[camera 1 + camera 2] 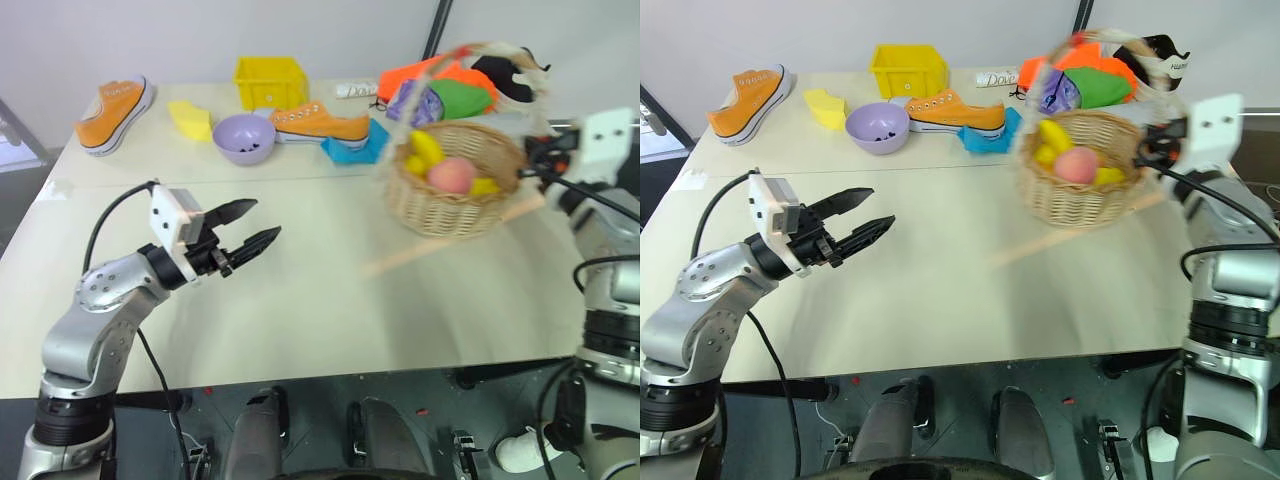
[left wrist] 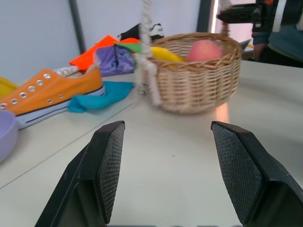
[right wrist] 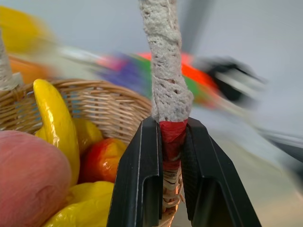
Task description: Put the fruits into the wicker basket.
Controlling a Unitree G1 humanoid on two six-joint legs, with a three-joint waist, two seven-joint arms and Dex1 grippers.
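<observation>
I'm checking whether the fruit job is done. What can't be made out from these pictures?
- Fruit count in the wicker basket: the peach and the basket wall cover the yellow pieces.
- Background in the right wrist view: blurred behind the right end effector, shut on the handle.

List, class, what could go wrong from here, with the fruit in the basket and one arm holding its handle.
1. The right gripper pinches only the thin wrapped handle, so it may slip or twist out.
2. The basket looks tilted; the peach and starfruit could roll out.
3. Swinging, the basket could hit the sneaker or blue cloth nearby.
</observation>
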